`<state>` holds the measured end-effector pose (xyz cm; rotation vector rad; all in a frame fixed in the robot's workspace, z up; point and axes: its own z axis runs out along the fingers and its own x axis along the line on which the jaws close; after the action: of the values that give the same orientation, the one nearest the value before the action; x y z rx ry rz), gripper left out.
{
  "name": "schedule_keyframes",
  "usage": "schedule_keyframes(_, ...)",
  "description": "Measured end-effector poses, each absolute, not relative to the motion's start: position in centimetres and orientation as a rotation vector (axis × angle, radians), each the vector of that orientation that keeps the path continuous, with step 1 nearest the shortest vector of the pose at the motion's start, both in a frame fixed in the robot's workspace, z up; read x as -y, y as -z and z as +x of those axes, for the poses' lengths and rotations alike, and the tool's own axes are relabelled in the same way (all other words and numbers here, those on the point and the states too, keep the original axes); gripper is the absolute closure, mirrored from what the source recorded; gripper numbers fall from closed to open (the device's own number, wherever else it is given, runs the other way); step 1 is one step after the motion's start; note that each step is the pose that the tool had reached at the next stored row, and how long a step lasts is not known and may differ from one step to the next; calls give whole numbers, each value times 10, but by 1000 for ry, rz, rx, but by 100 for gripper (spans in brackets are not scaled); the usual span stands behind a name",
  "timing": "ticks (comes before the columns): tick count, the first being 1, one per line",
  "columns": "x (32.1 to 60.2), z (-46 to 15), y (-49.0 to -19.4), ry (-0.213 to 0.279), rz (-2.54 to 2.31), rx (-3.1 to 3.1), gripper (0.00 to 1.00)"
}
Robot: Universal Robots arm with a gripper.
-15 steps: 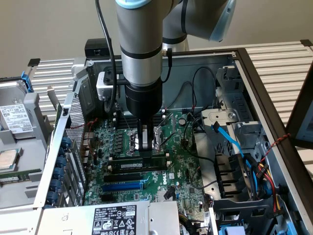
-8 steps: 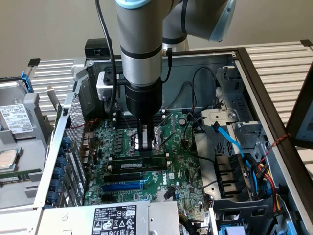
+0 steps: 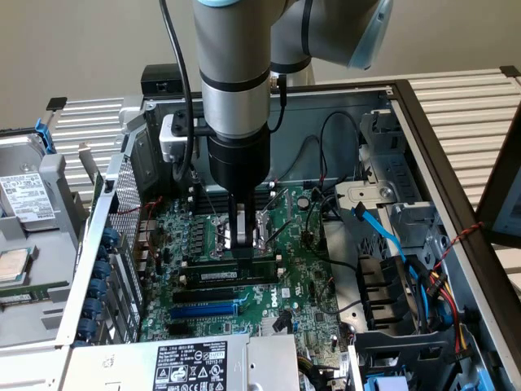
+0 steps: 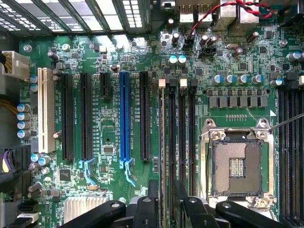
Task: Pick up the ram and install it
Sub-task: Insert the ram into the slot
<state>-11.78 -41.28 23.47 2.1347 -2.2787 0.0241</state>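
**Arm position.** In the exterior view you see the arm reaching straight down into the open case [image 3: 407, 122], with the gripper [image 3: 242, 244] low over the motherboard [image 3: 305, 281]. It hangs just in front of the CPU socket [image 3: 269, 224].

**Jaws.** In the wrist view the gripper [image 4: 165, 184] has its two dark fingers [image 4: 153, 197] spread, with a clear gap between them. They pinch nothing. One finger lies on each side of the ram's line, and neither touches the ram.

**Ram.**
- The ram [image 4: 163, 142] stands on edge in the bank of black memory slots [image 4: 183, 142] beside the CPU socket [image 4: 236, 164].
- It occupies the slot on the side of the bank away from the socket, toward the blue slot [image 4: 124, 114].
- In the exterior view the ram [image 3: 221, 275] shows as a long stick with a white sticker. It runs parallel to the blue slot [image 3: 203, 309], directly below the fingertips.
- You cannot tell whether it is pressed fully home, or whether the white end clips [image 4: 162, 83] have latched.

**Surroundings.**
- A blue cable [image 3: 378, 232] runs down the drive bay at the exterior view's right.
- A labelled power supply [image 3: 195, 366] sits at the near edge of the case.
- Both lie well apart from the gripper.
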Motion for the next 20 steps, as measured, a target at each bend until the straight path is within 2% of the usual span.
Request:
schedule_keyframes(5, 413, -118, -235, -24, 2135, 2279, 75)
schedule_keyframes(6, 413, -118, -235, -24, 2135, 2279, 82)
schedule_keyframes(14, 413, -118, -235, -24, 2135, 2279, 84)
schedule_keyframes(15, 413, -118, -235, -24, 2135, 2279, 90)
schedule_keyframes(20, 413, -118, -235, -24, 2135, 2279, 90)
